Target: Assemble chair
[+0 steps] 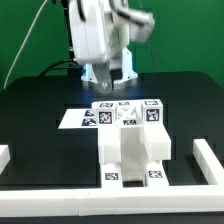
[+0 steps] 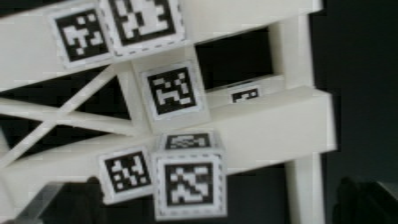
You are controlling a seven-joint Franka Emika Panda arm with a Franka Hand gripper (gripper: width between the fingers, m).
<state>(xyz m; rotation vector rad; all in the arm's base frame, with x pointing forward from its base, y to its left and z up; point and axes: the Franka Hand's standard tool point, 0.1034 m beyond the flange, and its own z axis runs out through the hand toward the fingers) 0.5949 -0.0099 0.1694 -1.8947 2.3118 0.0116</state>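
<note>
White plastic chair [image 1: 133,150] stands largely built on the black tabletop [image 1: 35,105], against the front rail [image 1: 110,190] and before the marker board [image 1: 78,117]; what remains cannot be judged. Only the wrist view shows the cross-braced frame [image 2: 80,110] close up; the tool is in view, open.

The chair [image 1: 133,150] is set on the counter [image 1: 40,110], just behind the front border rail [image 1: 110,192]. The marker board [image 1: 75,118] lies flat behind it, toward the exterior view's left. Side rails [image 1: 208,160] are placed at either edge.
</note>
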